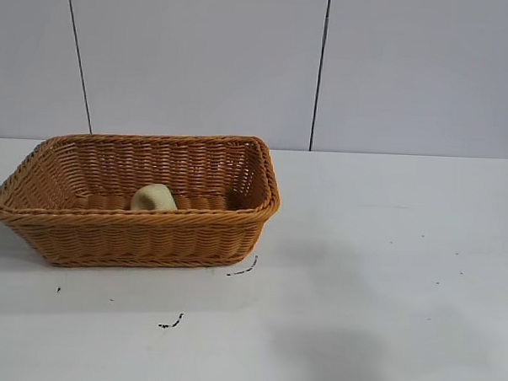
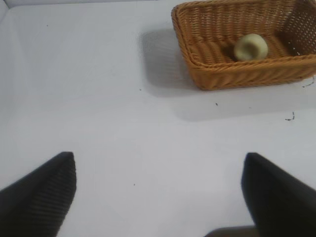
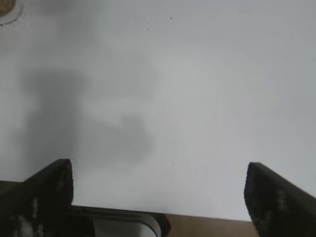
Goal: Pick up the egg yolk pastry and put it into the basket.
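The pale yellowish egg yolk pastry lies inside the orange-brown wicker basket at the table's left; the left wrist view shows the pastry resting on the floor of that basket. Neither arm appears in the exterior view. My left gripper is open over bare white table, well away from the basket, with nothing between its fingers. My right gripper is open too, empty, hovering above the white table near its edge.
The white table stretches to the right of the basket, with a few small dark marks in front of it. Pale wall panels stand behind. The table's front edge shows under the right gripper.
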`<state>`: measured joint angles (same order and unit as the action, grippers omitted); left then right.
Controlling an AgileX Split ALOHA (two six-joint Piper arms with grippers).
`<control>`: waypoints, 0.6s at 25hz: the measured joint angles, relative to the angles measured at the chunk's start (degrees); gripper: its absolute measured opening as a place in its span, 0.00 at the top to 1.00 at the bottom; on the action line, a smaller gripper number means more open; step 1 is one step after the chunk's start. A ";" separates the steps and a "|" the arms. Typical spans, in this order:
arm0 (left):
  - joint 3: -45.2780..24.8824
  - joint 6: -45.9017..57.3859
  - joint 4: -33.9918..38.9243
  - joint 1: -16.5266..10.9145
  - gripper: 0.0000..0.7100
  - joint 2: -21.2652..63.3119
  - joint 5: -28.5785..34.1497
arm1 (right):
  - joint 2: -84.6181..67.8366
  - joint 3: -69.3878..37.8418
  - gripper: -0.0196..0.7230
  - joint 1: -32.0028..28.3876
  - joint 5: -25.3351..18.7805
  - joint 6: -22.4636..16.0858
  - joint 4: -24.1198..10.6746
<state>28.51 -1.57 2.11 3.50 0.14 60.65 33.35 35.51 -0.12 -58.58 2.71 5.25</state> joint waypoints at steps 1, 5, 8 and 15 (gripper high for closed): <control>0.00 0.00 0.00 0.00 0.02 0.00 0.00 | -3.71 -2.31 0.06 0.00 0.67 0.00 0.43; 0.00 0.00 0.00 0.00 0.02 0.00 0.00 | -15.16 -7.15 0.06 0.00 -0.21 -0.06 0.14; 0.00 0.00 0.00 0.00 0.02 0.00 0.00 | -22.32 -7.37 0.06 0.00 -0.16 -0.62 -0.25; 0.00 0.00 0.00 0.00 0.02 0.00 0.00 | -33.32 -7.45 0.06 0.00 -0.12 -3.41 -2.40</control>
<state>28.51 -1.57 2.11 3.50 0.14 60.65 0.04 28.06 -0.12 -58.69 -0.70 2.85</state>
